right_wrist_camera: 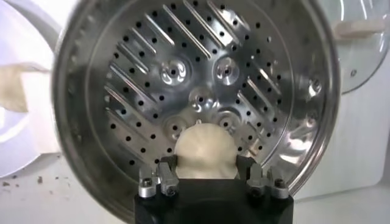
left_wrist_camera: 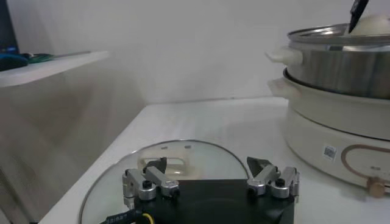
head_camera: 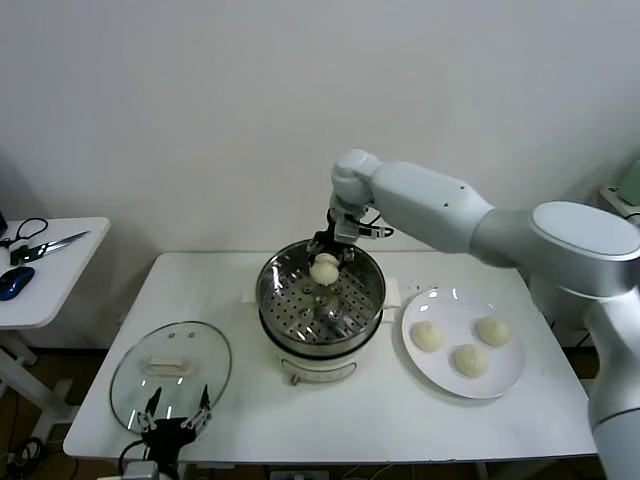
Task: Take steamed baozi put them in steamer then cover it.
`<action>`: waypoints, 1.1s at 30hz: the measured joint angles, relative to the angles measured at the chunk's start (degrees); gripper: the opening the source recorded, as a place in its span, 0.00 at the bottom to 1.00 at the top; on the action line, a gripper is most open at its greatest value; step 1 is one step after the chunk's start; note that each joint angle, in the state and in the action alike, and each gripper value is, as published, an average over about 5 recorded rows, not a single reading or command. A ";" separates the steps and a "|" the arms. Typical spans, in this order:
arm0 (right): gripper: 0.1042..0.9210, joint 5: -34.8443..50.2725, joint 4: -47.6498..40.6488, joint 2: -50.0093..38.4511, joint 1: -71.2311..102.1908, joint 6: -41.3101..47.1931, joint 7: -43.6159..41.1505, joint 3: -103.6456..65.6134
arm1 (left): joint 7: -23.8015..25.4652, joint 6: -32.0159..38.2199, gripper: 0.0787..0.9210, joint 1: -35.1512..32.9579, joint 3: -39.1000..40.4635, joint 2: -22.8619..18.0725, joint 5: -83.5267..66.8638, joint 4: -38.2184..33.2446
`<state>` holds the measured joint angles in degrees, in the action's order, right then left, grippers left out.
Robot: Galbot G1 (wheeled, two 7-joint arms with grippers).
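My right gripper [head_camera: 326,258] [right_wrist_camera: 206,163] is shut on one cream-white baozi [head_camera: 324,268] [right_wrist_camera: 205,152] and holds it above the back part of the steamer [head_camera: 285,310] [right_wrist_camera: 292,91], a shiny steel pot with a perforated tray on a cream base. The tray under the bun holds nothing else. Three more baozi [head_camera: 428,336] [head_camera: 493,331] [head_camera: 470,360] lie on the white plate [head_camera: 440,380] to the right of the steamer. My left gripper [head_camera: 177,412] [left_wrist_camera: 211,173] stands open at the table's front left, low over the near rim of the glass lid [head_camera: 135,375] [left_wrist_camera: 189,151].
A side table [head_camera: 45,290] at the far left carries scissors [head_camera: 45,244] and a dark blue object [head_camera: 15,280]. The white work table [head_camera: 360,420] has bare surface in front of the steamer. The wall stands close behind.
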<state>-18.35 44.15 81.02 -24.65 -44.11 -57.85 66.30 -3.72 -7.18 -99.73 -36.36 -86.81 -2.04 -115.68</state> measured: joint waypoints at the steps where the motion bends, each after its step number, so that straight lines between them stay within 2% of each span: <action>1: 0.67 -0.48 -0.87 0.43 0.33 -0.22 0.10 -0.28 | -0.01 0.00 0.88 0.03 0.02 -0.04 -0.01 0.01; 7: 0.68 -2.44 -4.38 2.58 1.79 -0.94 0.69 -0.99 | -0.22 0.08 0.88 0.09 0.10 -0.11 -0.06 0.15; 14: 0.85 -2.36 -5.18 3.11 1.77 -1.62 1.12 -0.63 | -0.46 0.08 0.88 0.09 0.25 -0.39 -0.05 0.07; 18: 0.88 0.26 -3.47 2.11 0.02 -1.68 0.67 0.70 | -0.47 -0.07 0.88 -0.08 0.35 -0.58 0.08 -0.25; 25: 0.88 13.13 2.07 -2.35 -8.59 0.79 -1.82 6.57 | -0.37 -0.40 0.88 -0.34 0.55 -0.85 0.60 -0.84; 33: 0.88 32.51 10.50 -13.87 -20.38 14.13 -4.61 19.74 | -0.31 -0.21 0.88 -0.66 0.06 -0.62 0.62 -1.19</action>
<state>14.15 54.65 67.15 -45.03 -29.98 -62.46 86.04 -4.04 -7.39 -100.39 -36.30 -87.43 -1.42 -116.88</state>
